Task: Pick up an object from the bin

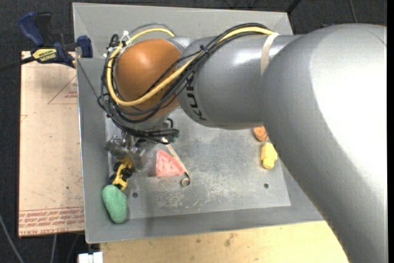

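The gripper [130,148] hangs low in the left part of the grey metal bin [221,193], tucked under the rounded orange cover [144,74] on the wrist of the thick silver arm [265,80]. From where I stand it is a dark tangle of metal, and I cannot tell whether it is open or closed, or whether it grips anything.

Nearest to it is a small yellow-and-black plastic piece [121,174], lying on the bin floor just below the gripper and towards the front left corner. It is narrow and knobbly, yellow with black parts; its exact shape is too small to make out. Whether the gripper touches it I cannot say.

Just to the right of the gripper lies one pink triangular wedge [167,164] with a paler edge, flat on the floor. A small metal ring [184,180] sits by its lower right corner. In the front left corner lies one green oblong lump [115,203], close below the yellow-and-black piece. Well apart, on the right side near the arm, are one yellow rounded lump [268,156] and, just above it, one orange piece [260,132] partly hidden by the arm.

That makes six loose things, one of each kind, lying singly.
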Controlling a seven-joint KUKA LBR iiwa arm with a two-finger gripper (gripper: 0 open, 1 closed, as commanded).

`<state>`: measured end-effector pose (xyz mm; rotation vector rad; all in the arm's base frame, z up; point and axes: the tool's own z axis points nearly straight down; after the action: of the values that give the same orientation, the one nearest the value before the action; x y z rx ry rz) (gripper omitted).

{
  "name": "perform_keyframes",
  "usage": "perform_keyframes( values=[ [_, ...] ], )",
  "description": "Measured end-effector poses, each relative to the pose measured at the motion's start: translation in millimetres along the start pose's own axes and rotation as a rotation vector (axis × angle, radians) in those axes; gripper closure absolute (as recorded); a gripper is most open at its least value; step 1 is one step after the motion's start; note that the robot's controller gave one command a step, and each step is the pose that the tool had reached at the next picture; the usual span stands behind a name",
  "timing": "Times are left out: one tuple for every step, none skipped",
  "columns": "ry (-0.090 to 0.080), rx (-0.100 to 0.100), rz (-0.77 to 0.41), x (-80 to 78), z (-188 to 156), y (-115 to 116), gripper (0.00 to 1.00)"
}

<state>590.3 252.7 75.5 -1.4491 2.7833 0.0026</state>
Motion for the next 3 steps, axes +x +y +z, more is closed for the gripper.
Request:
perform_keyframes(
  values=[
    [0.003,-0.002,0.000,0.6,-13,1,1.00],
    [0.001,-0.001,0.000,-0.3,-25,1,1.00],
    [0.003,-0.002,0.001,0.1,-39,1,1.00]
  ],
)
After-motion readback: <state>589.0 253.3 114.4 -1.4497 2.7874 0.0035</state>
